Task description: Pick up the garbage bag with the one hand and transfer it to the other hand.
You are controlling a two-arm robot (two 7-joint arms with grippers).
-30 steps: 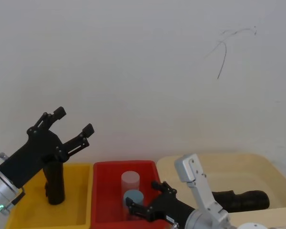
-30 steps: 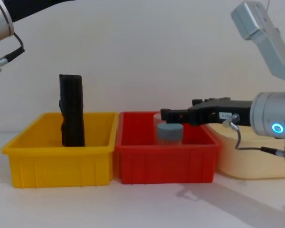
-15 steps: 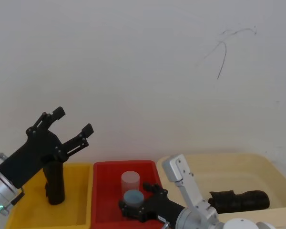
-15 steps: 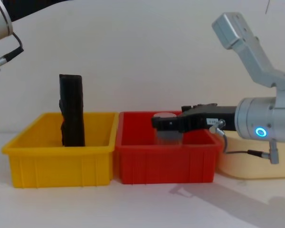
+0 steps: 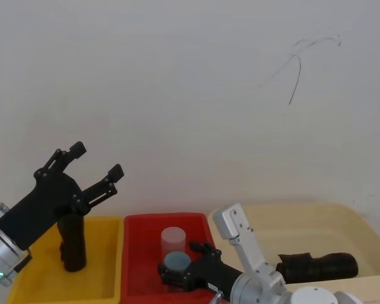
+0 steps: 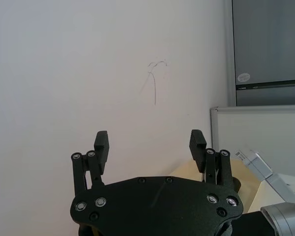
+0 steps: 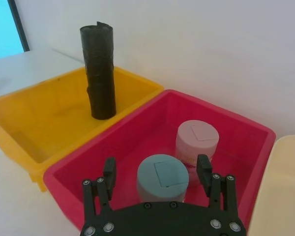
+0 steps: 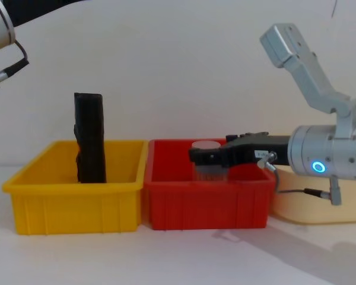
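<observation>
The matte black, narrow roll of crinkled plastic garbage bag [image 8: 89,138] is standing upright inside the yellow plastic bin [image 8: 77,202], rising well above its wall. The red plastic bin [image 8: 207,205] is sitting just beside the yellow bin. The right gripper [image 7: 158,173] is reaching over the red bin with its fingers spread apart, straddling the blue-lidded clear jar [image 7: 162,178], with a pink-lidded jar [image 7: 197,142] just beyond. The left gripper [image 5: 96,161] is hovering above the yellow bin, fingers apart and holding nothing, over the garbage bag.
</observation>
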